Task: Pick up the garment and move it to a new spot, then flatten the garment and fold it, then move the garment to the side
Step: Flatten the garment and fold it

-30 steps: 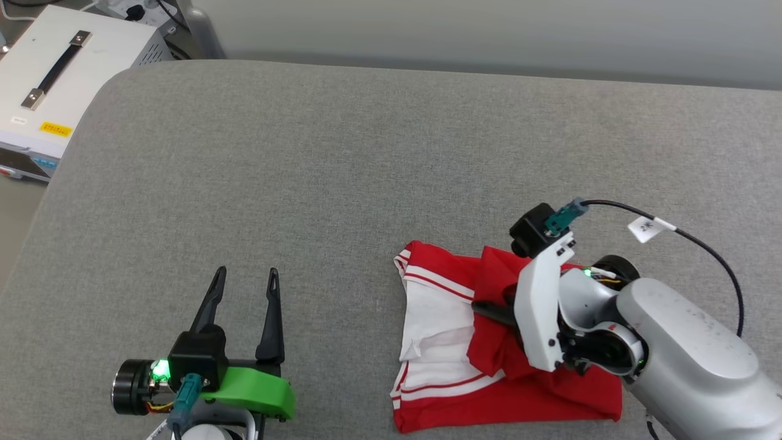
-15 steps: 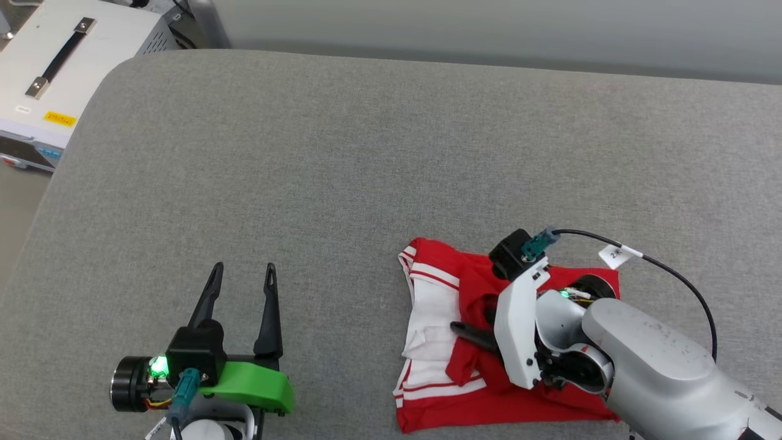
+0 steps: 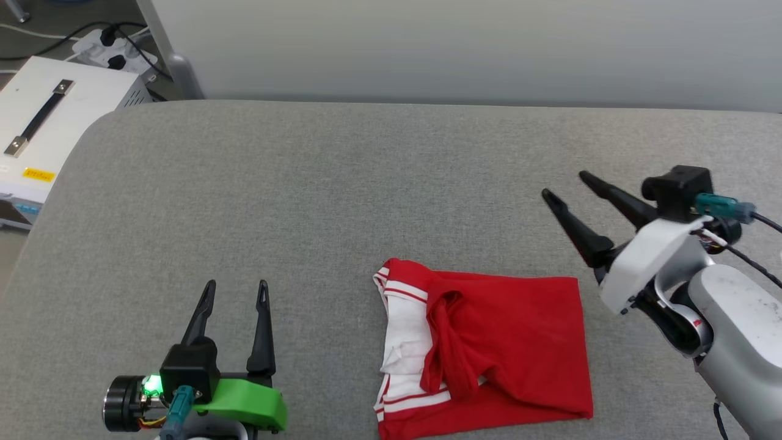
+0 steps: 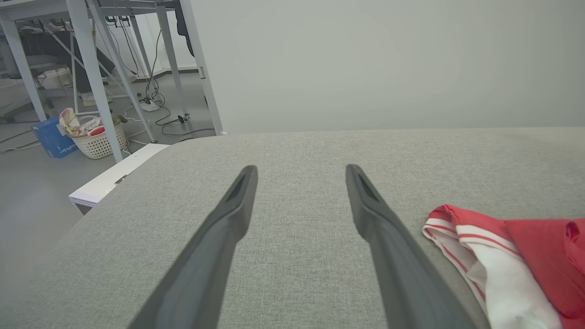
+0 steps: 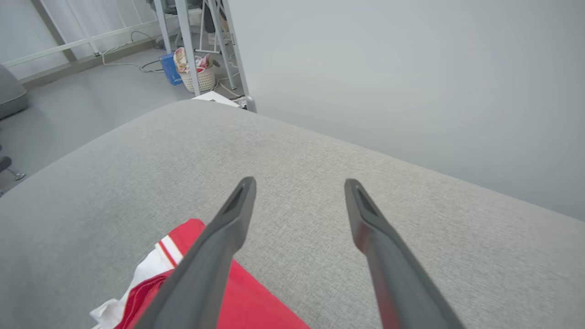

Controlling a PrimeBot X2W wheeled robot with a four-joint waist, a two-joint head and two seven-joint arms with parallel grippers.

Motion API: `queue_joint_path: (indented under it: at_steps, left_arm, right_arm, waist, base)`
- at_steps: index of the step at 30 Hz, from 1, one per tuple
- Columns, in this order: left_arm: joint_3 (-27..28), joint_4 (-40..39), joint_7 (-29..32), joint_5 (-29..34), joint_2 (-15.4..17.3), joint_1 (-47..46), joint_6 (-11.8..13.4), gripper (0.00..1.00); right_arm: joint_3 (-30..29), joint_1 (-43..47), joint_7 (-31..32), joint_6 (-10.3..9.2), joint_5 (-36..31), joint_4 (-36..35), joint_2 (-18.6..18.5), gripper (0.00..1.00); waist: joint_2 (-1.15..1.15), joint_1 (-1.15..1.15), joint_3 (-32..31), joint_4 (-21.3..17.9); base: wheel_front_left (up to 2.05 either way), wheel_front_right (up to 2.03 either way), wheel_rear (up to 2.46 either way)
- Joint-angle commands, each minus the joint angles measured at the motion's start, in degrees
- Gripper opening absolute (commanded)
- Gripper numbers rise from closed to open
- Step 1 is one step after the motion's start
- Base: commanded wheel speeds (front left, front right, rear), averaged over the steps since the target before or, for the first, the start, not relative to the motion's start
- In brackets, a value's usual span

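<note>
The garment (image 3: 489, 348) lies folded on the grey padded table (image 3: 342, 183), red with a white sleeve and striped trim on its left side; a loose red flap is bunched in its middle. It also appears in the left wrist view as the garment (image 4: 507, 256) and in the right wrist view as the garment (image 5: 256, 301). My right gripper (image 3: 565, 184) is open, raised up and to the right of the cloth, holding nothing. My left gripper (image 3: 237, 285) stands open at the lower left, apart from the cloth, fingers pointing away from me.
A white equipment box (image 3: 43, 134) with a black handle stands off the table's far left corner. A pale wall (image 3: 464, 49) runs behind the table. Metal table legs (image 4: 91, 77) and a basket (image 4: 98, 137) stand on the floor to the left.
My right gripper has opened, let go of the red cloth and lifted away to the upper right. The garment now lies flatter. The head camera has shifted. The left arm has stayed still.
</note>
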Motion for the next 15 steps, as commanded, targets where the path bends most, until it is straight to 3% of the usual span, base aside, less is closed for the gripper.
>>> queue_joint_path:
  at_steps: [1, 7, 15]
  left_arm:
    - [0.2, -0.3, -0.3, 0.3, -0.1, 0.9, 0.0, 1.00]
    - [0.4, -1.0, -0.3, 0.1, -0.3, 2.0, 0.1, 1.00]
    - [0.6, -1.6, -0.3, 0.0, -0.4, 3.1, 0.1, 1.00]
  right_arm:
    - [-2.6, 2.1, -2.6, -0.05, -2.0, 0.7, 0.9, 1.00]
    - [-17.3, 9.1, -9.4, -0.05, -13.6, 1.5, 5.1, 1.00]
    - [-34.6, 21.1, -10.3, -0.05, -28.6, -7.7, 14.0, 1.00]
  waist:
    - [0.00, 0.00, -1.4, -1.4]
    - [0.00, 0.00, -2.4, -2.9]
    - [0.00, 0.00, -3.3, -3.8]
  base:
    - [0.00, 0.00, 0.00]
    - [0.00, 0.00, 0.00]
    - [0.00, 0.00, 0.00]
